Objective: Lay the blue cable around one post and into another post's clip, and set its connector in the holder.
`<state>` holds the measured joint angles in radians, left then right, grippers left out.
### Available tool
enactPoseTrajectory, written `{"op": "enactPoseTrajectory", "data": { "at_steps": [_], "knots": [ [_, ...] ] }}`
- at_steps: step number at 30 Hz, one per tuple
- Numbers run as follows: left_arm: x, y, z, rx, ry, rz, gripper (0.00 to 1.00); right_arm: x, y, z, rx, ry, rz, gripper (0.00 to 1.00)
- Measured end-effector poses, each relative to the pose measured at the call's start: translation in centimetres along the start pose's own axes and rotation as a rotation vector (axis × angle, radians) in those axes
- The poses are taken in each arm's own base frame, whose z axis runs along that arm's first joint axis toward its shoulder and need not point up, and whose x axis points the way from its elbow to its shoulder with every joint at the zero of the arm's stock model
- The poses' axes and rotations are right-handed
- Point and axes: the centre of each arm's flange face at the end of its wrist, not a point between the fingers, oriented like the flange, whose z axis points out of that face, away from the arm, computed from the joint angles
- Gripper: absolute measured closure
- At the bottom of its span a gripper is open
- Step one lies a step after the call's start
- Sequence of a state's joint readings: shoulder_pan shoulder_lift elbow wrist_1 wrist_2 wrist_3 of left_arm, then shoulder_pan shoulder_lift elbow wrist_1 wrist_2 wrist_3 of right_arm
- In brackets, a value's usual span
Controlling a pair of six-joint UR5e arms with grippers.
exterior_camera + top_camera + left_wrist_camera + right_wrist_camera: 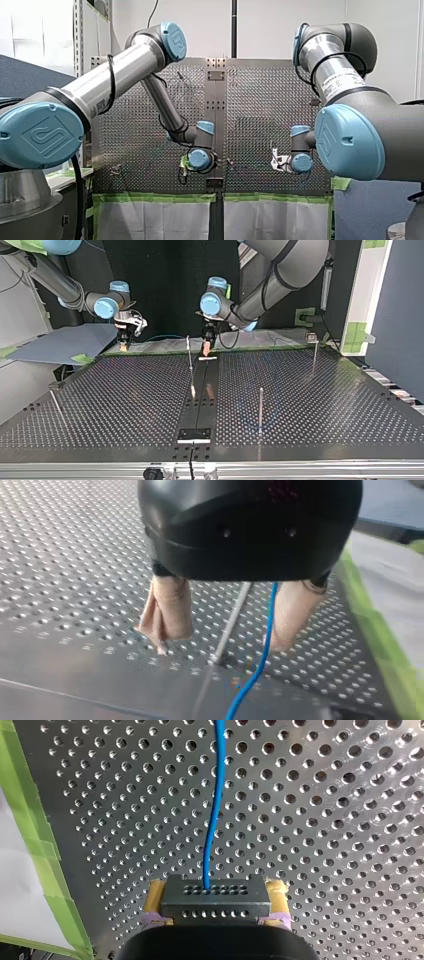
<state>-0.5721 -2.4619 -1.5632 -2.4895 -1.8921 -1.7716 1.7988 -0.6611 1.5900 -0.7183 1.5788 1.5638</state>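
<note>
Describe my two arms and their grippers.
My left arm and my right arm are silver tubes with grey joints, logo-embossed blue caps and black cables; the right carries a white label. My left gripper is black with beige pads, my right gripper black with yellow pads.

Behind the perforated desk (260, 100), the front view gives you a plain white wall (290, 25) with a black pole (233, 27) running up it. A blue-grey partition (22, 75) stands at that view's left. Green tape (155, 197) edges the desk's lower side there, and white sheets (155, 220) hang below it. In the top view you face a dark backdrop (165, 285). A dark blue panel (400, 315) closes the right, a white upright (372, 285) patched with green tape stands beside it, and a grey board (60, 342) lies at the left.
</note>
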Motion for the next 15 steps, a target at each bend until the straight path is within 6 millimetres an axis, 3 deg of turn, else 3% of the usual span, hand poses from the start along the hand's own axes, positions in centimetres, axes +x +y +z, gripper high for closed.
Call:
{"op": "enactPoseTrajectory", "data": {
  "at_steps": [7,15],
  "knots": [
    [2.1,1.7,-2.3,-0.068,0.091,0.088,0.00,-0.1,-0.1,0.0,0.007,-0.004,0.001,0.87],
    [2.4,2.2,-3.2,-0.111,0.132,0.167,0.00,-0.2,-0.1,0.0,0.009,-0.005,0.001,0.87]
  ]
}}
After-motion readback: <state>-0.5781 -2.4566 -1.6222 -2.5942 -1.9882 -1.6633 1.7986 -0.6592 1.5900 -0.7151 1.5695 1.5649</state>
